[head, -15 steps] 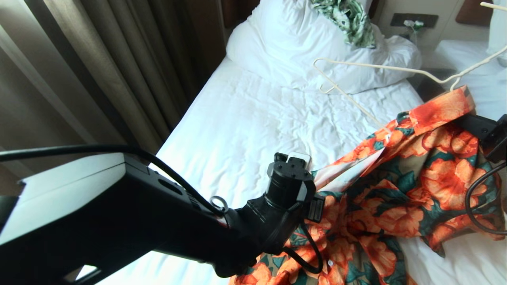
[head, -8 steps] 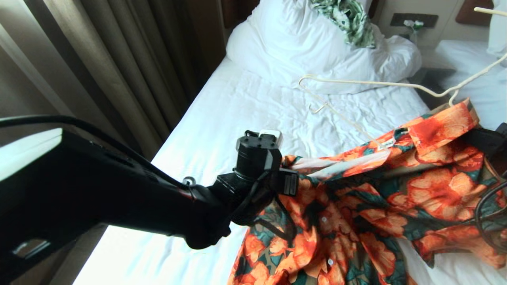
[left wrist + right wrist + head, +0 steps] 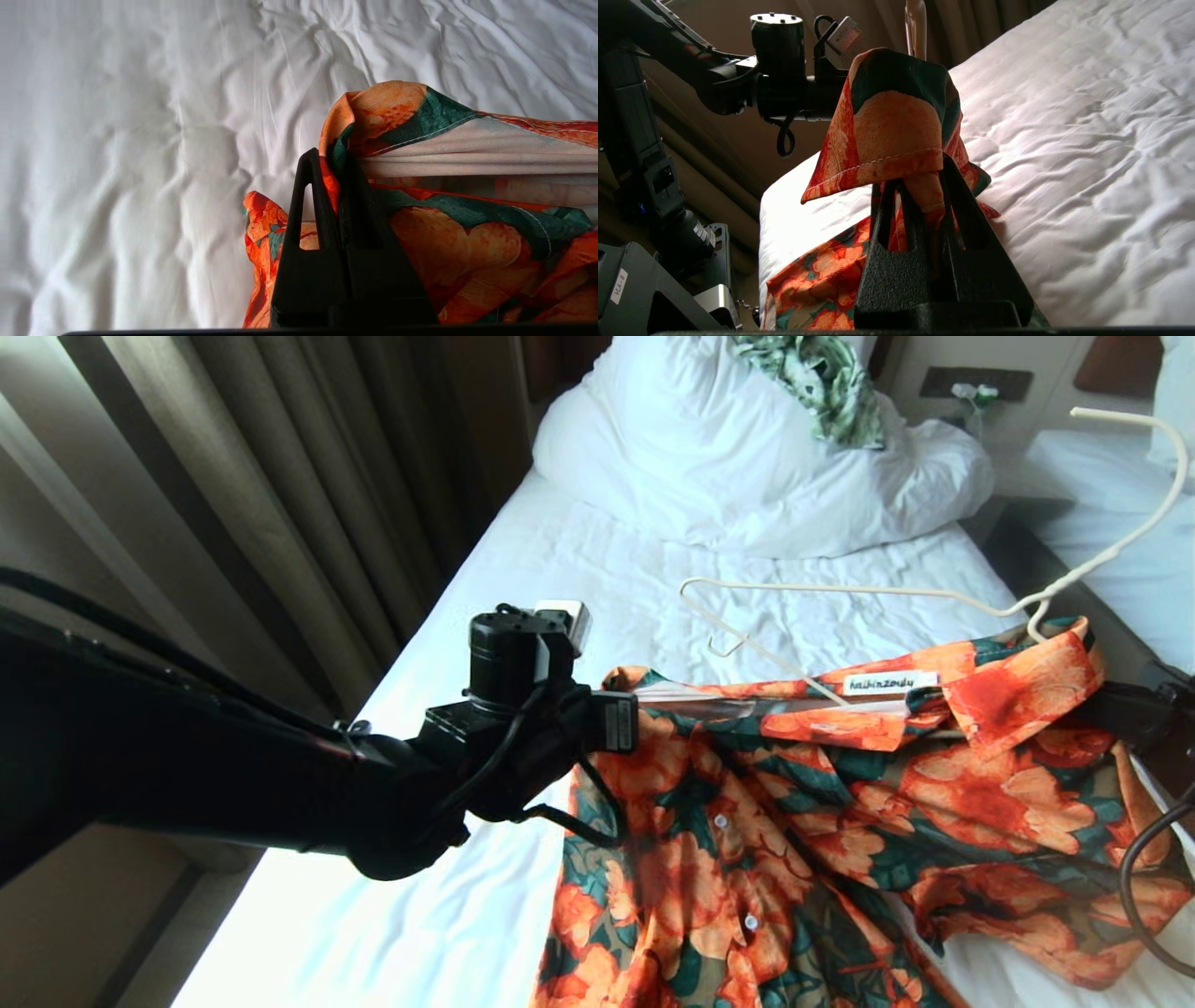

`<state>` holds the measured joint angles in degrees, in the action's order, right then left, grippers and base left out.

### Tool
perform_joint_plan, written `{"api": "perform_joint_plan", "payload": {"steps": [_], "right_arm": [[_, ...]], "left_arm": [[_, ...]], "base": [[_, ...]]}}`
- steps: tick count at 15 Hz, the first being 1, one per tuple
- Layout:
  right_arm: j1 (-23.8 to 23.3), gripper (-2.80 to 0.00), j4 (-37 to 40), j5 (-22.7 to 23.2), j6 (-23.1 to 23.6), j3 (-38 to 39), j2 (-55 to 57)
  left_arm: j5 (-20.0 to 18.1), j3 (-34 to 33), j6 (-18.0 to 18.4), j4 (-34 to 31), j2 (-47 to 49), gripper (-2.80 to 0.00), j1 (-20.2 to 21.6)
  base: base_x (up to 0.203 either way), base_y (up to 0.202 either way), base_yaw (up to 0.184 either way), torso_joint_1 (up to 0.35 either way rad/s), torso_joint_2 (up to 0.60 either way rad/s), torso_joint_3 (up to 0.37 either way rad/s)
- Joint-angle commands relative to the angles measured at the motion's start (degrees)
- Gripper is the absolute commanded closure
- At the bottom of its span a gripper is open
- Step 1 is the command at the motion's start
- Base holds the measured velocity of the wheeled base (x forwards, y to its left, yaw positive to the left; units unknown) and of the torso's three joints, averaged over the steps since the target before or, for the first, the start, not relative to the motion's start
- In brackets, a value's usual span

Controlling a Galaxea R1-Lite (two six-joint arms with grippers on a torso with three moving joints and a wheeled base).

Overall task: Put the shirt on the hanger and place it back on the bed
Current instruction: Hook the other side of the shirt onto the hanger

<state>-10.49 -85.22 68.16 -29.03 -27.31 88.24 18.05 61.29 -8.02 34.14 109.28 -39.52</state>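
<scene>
Fingers [image 3: 310,205] pinching thin floral shirt [image 3: 794,803], wrinkled bed [image 3: 560,616]

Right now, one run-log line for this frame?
left hand: shut on shirt shoulder edge | right hand: shut on shirt collar | hanger: partly inside neck, hook out | shirt: stretched above bed

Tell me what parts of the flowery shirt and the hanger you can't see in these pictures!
- Head view: the hanger's right shoulder is hidden inside the shirt.
- Head view: the shirt's lower hem is cut off by the bottom edge.
- Head view: the right gripper is hidden behind the collar; the left gripper behind its own wrist.
- Right wrist view: only a sliver of hanger shows above the fabric.
- Left wrist view: no hanger visible at all.
</scene>
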Motion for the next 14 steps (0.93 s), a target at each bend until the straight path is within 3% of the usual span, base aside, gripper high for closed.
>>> {"api": "perform_joint_plan", "payload": {"steps": [1,6,14], "right_arm": [[0.12,0.0,0.08,0.4,-0.15,-0.54,1.31],[0.89,0.0,2.26,2.19,-0.1,0.05,0.51],[1.09,0.0,2.09,4.44,2.11,4.01,0.26]], "left_arm": [[0.23,-0.11,-0.08,-0.56,-2.81,0.0,-0.82],[0.39,1.01,0.09,-1.7,-4.36,0.0,-3.98],[0.39,4.96,0.27,-1.95,-2.31,0.0,-0.54]], "base": [[0.0,0.0,0.0,0.0,0.0,0.0],[0.0,0.0,0.0,0.0,0.0,0.0],[0.0,0.0,0.0,0.0,0.0,0.0]]}}
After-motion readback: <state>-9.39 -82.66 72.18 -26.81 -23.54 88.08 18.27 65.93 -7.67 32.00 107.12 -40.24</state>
